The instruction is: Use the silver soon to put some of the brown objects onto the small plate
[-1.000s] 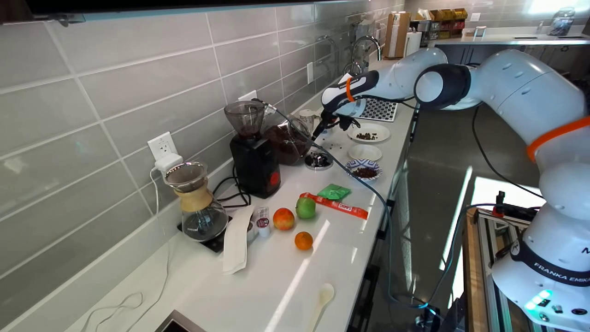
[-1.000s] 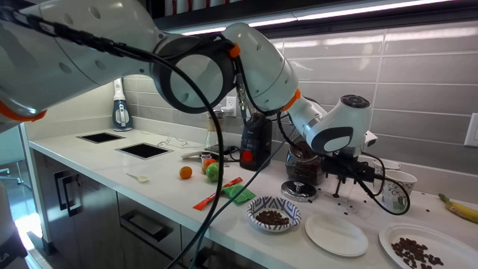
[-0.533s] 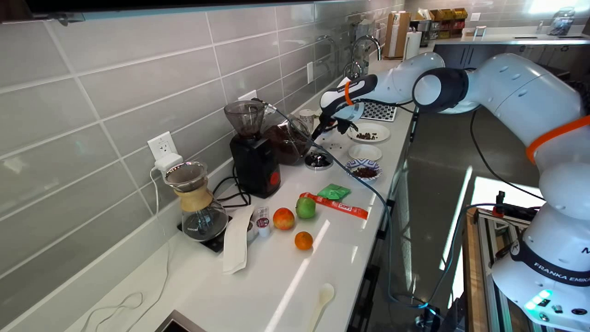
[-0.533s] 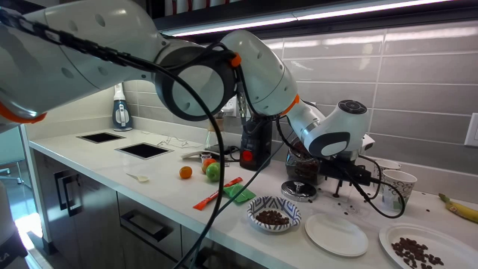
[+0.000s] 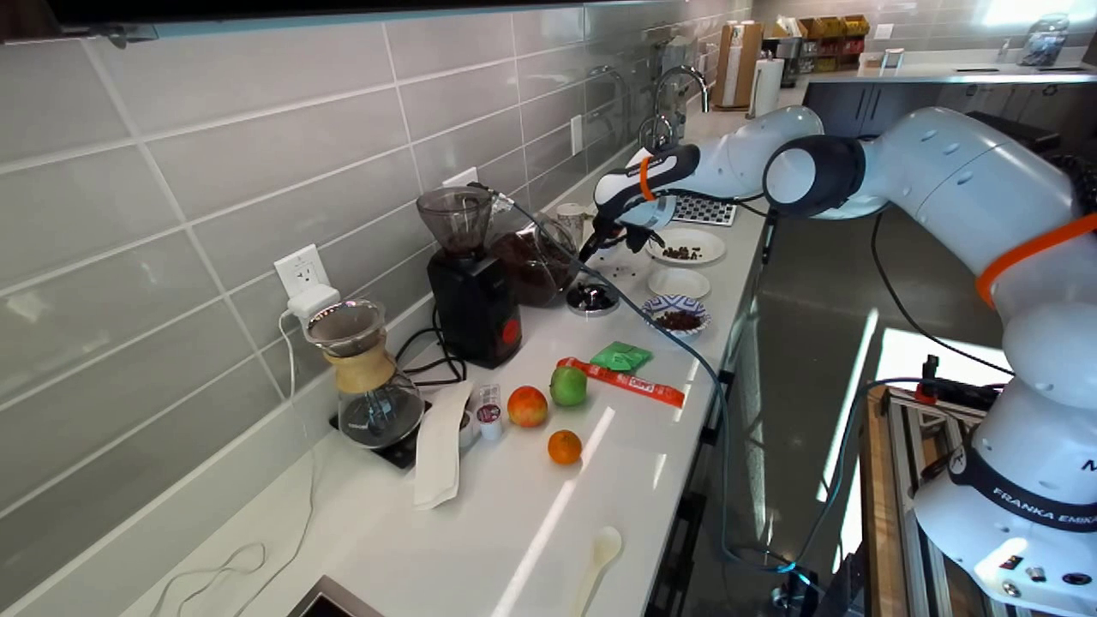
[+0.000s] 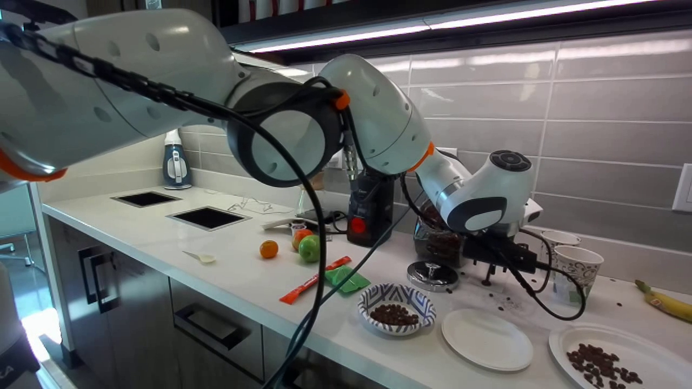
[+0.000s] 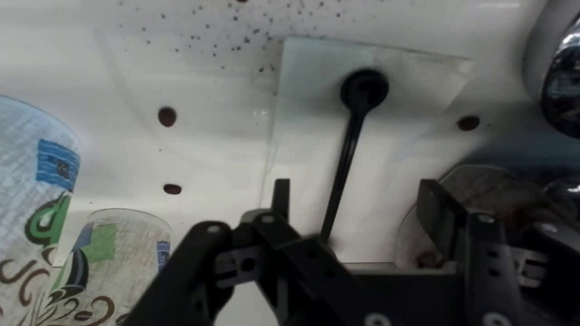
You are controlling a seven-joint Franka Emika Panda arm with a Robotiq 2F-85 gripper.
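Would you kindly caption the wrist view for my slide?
Dark-looking spoon framed by the open end effector, two patterned cups at picture left.

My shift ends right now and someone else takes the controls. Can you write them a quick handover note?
Gripper: open, jaws either side of the spoon, not gripping it.
Spoon: looks dark here; between the paper cups and glass jar.
Brown pieces: in the blue-and-white bowl and on the larger plate.
Small plate: between those two, nothing on it.
Done: gripper lined up on the spoon's handle.
Left: grip the spoon, scoop some pieces, tip them onto the small plate.
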